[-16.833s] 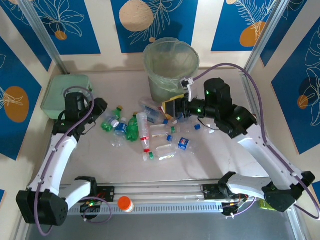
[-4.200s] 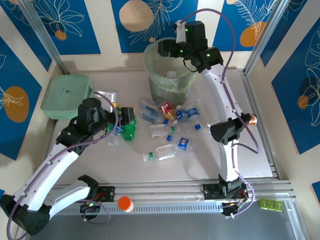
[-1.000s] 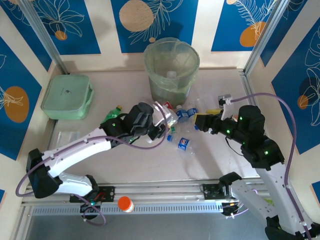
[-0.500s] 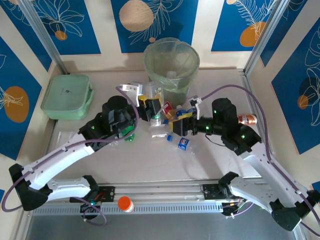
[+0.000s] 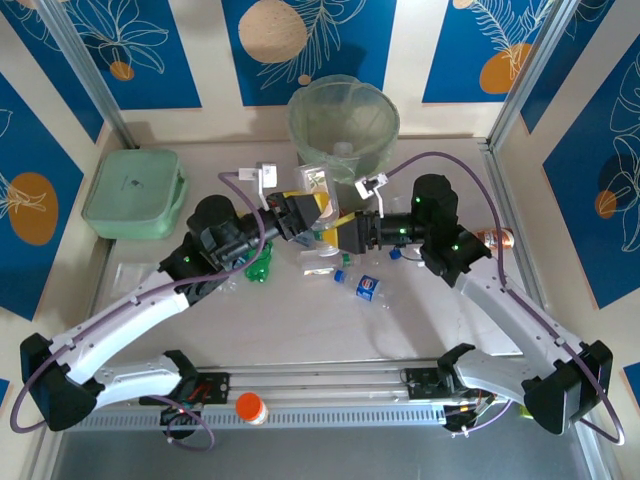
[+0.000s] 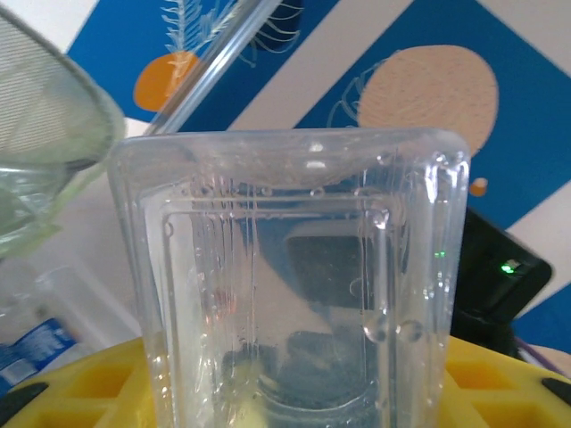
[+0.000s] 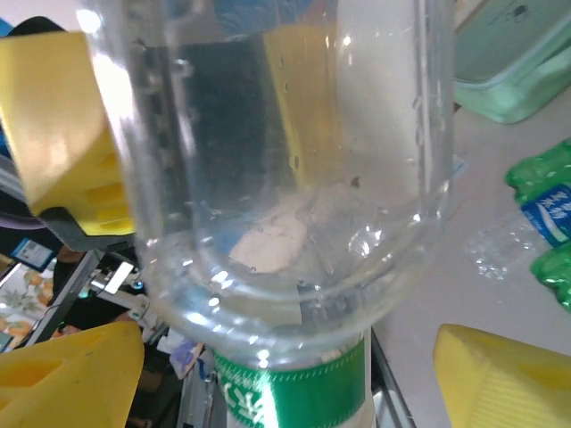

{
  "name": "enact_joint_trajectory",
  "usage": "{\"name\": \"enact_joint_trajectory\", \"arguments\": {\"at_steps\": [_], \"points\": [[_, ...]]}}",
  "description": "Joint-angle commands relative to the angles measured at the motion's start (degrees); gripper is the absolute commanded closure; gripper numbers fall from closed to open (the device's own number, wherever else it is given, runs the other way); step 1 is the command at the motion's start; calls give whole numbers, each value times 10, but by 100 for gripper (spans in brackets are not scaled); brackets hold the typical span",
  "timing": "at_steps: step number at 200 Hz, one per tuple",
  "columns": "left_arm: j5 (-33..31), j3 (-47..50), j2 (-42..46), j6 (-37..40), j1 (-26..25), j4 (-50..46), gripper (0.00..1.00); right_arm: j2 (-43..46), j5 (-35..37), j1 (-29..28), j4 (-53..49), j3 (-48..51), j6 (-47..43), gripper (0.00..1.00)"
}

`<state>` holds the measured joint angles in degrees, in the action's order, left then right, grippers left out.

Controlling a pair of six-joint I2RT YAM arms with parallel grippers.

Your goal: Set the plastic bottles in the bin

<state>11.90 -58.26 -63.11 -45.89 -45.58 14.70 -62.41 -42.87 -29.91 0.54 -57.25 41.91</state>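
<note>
Left gripper (image 5: 310,210) is up over the middle of the pale table (image 5: 300,335), just near of the tall round grey-green bin with a pale green bag liner (image 5: 300,130). It is clamped tight on a clear square-sided plastic bottle (image 5: 313,182). In the left wrist view that bottle (image 6: 294,285) sits between the yellow fingers (image 6: 80,392) with its flat end toward the camera, and the bin's rim (image 6: 45,107) is at upper left. The held bottle is off the table, beside the bin's near wall, not inside it. Right gripper (image 5: 347,232) faces in from the right, just beside the left gripper, jaws spread wide and gripping nothing. In the right wrist view its yellow fingers (image 7: 500,383) stand apart on either side of a clear bottle body (image 7: 285,178) close to the lens, with gaps showing on both sides. A green-and-white label band (image 7: 285,392) shows below that clear body; cannot tell if it belongs to the same bottle. One white-capped bottle (image 5: 343,150) lies inside the bin. Loose on the table, near of the grippers, are green plastic bottles (image 5: 260,268), a clear bottle lying flat (image 5: 320,262) and a blue-labelled bottle (image 5: 367,287). The green bottles also show at the right edge of the right wrist view (image 7: 544,214). A flat mint-green square box (image 5: 132,190) sits at the far left of the table, well apart from the bin.
</note>
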Motion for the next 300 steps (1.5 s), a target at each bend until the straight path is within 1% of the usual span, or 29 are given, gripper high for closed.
{"name": "enact_joint_trajectory", "arguments": {"at_steps": [1, 9, 32, 44, 60, 76, 89, 131, 167, 213, 233, 250, 271, 285, 300], "points": [[34, 5, 7, -18, 7, 54, 55, -1, -28, -2, 64, 16, 42, 18], [31, 7, 8, -18, 7, 57, 56, -3, -29, -4, 82, 21, 56, 19], [33, 9, 8, -22, 8, 65, 56, -7, -29, -10, 125, 41, 86, 28], [36, 10, 6, -24, 9, 70, 56, -9, -32, -13, 139, 47, 96, 29], [44, 10, 3, -30, 10, 80, 56, -6, -24, -13, 142, 54, 100, 29], [57, 12, -2, -36, 10, 90, 56, -2, -23, -5, 154, 58, 113, 25], [67, 15, -5, -42, 10, 98, 56, 3, -23, 4, 161, 59, 122, 24], [75, 23, -2, -46, 10, 105, 56, 5, -31, 22, 177, 50, 142, 25], [83, 24, -5, -44, 9, 108, 57, -2, -37, 17, 175, 37, 139, 27], [85, 28, -6, -34, 9, 103, 57, -6, -41, 12, 178, 22, 143, 24], [79, 26, -2, -29, 9, 100, 58, -13, -41, 4, 151, 20, 125, 26], [67, 24, 5, -23, 10, 92, 59, -14, -42, -1, 150, 33, 122, 30], [65, 19, 10, -22, 10, 90, 59, -10, -39, -11, 150, 47, 117, 41], [66, 16, 9, -22, 11, 88, 59, -9, -37, -19, 151, 53, 113, 45], [68, 15, 6, -23, 11, 89, 59, -10, -34, -23, 151, 56, 111, 55]]}}
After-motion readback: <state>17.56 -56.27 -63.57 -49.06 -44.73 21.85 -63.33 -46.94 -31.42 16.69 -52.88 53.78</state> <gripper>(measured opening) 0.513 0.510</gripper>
